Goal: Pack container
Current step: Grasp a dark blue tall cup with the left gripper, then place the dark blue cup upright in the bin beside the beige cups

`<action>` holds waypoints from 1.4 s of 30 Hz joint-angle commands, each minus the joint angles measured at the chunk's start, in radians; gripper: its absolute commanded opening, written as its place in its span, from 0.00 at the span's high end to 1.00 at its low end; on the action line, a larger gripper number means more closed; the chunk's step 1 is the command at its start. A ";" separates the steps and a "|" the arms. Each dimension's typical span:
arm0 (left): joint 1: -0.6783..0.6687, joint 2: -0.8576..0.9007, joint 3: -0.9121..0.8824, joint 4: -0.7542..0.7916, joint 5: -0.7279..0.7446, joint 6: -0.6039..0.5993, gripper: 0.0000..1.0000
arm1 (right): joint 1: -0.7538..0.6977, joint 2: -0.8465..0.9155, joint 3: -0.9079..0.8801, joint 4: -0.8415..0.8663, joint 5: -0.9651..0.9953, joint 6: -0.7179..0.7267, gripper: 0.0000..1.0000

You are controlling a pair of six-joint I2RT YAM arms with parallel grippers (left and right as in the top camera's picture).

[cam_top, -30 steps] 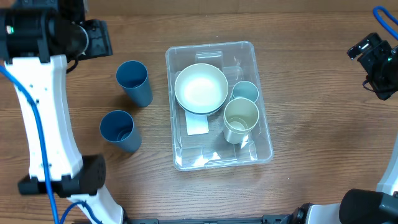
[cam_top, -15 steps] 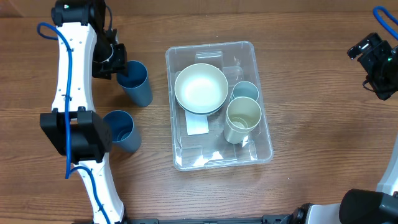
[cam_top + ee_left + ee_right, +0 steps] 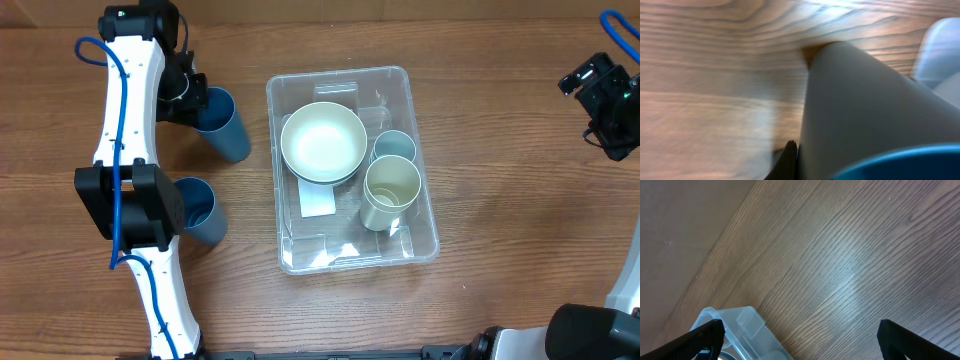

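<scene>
L claw (image 3: pixel 190 97): pinched on rim of far blue cup (image 3: pixel 228 132), grip for lifting, I judge. Clear container (image 3: pixel 345 80): mid-table, near cup's right. R claw (image 3: pixel 598 95): wide, idle, far right.

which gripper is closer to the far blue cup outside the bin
Left. The left gripper is shut on the rim of the far blue cup. The right gripper hangs open at the opposite side of the table, beyond the container.
</scene>
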 commanded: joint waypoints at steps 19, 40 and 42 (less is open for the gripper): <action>-0.559 -0.618 0.126 -0.051 -0.056 -0.048 0.96 | 0.000 -0.008 0.005 0.003 0.002 0.005 0.00; -0.665 -0.669 -0.663 0.201 -0.025 -0.085 0.96 | 0.000 -0.008 0.005 0.003 0.002 0.005 0.00; -0.665 -0.669 -0.735 0.261 -0.025 -0.085 0.96 | 0.000 -0.008 0.005 0.003 0.002 0.005 0.00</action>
